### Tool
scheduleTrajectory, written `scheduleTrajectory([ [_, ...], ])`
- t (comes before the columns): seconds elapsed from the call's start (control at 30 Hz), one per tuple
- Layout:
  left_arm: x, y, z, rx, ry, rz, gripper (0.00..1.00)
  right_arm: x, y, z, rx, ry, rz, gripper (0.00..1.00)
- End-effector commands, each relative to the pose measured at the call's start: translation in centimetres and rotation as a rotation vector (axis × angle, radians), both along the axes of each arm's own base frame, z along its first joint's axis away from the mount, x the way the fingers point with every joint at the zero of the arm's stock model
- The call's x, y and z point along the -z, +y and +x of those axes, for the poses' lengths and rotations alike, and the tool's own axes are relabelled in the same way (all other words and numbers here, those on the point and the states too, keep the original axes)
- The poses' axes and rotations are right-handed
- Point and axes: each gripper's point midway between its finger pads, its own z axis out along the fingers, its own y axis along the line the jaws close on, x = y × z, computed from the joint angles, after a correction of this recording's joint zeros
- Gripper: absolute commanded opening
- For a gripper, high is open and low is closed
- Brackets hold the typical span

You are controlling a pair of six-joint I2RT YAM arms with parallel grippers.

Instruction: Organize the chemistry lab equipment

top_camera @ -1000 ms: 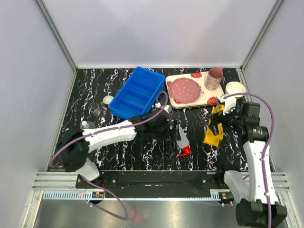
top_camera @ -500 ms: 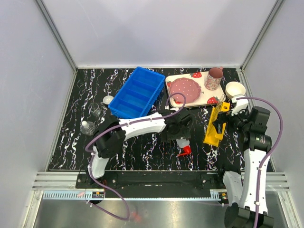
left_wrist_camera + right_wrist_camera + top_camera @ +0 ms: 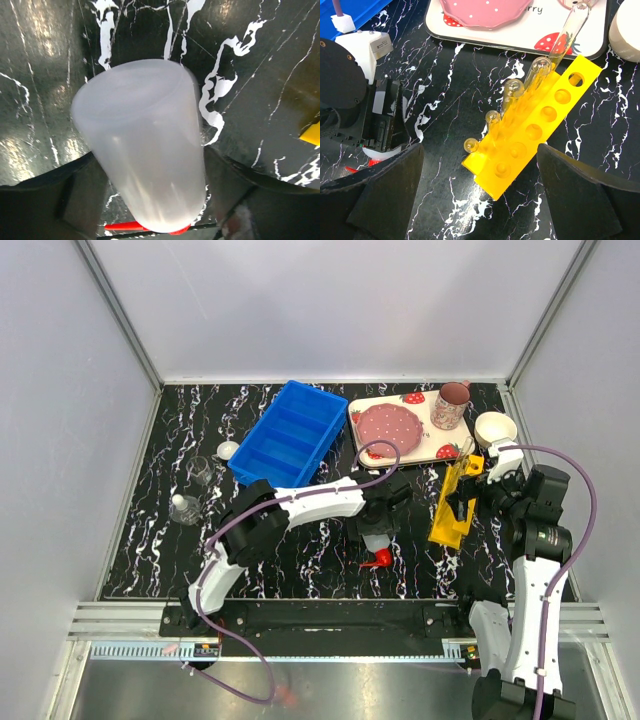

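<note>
**Now: bottle straddled, rack waiting**

Left pincer sits low over the squeeze bottle, one finger each side of its body. Looks like it's set up for a side grab, since the bottle lies flat on the surface. The fingers stand wide, right at the plastic, but I can't tell if they're pressing it yet.

The bottle is cloudy white w/ a flat base facing the wrist cam. Its red nozzle pts toward the arm bases. It's approx. mid-surface, just left of the yellow rack.

Right pincer hangs above the rack, spread wide w/ nothing in it, prob. lined up for the rack or a tube.

The rack sits askew. Its thin clear tubes lean out, and the longest tip reaches over the strawberry tray. Looks tippy, so I'd go easy.

Beakers and the tiny dish sit far left, beside the blue bin.
</note>
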Motion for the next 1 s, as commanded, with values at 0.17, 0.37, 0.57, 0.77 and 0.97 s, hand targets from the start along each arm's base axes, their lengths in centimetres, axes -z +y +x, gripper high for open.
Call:
scheduleTrajectory([
  [0.17,-1.9,4.3,1.0,-0.001,-0.129,0.098,0.21,-1.3,0.3,0.4,-0.019,-0.066,0.001,1.00],
  [0.37,-5.9,9.3,1.2,0.166,-0.303,0.108,0.03,-1.3,0.5,0.3,-0.030,-0.067,0.004,1.00],
  [0.57,-12.4,14.2,2.8,0.157,-0.451,-0.116,0.00,-1.3,0.6,0.3,-0.037,-0.067,0.008,1.00],
  [0.77,-15.5,19.7,8.1,-0.080,-0.484,-0.269,0.00,-1.3,0.6,0.3,-0.042,-0.069,0.007,1.00],
  [0.97,-15.4,24.5,14.2,-0.399,-0.383,-0.377,0.00,-1.4,0.6,0.3,-0.043,-0.074,0.005,1.00],
])
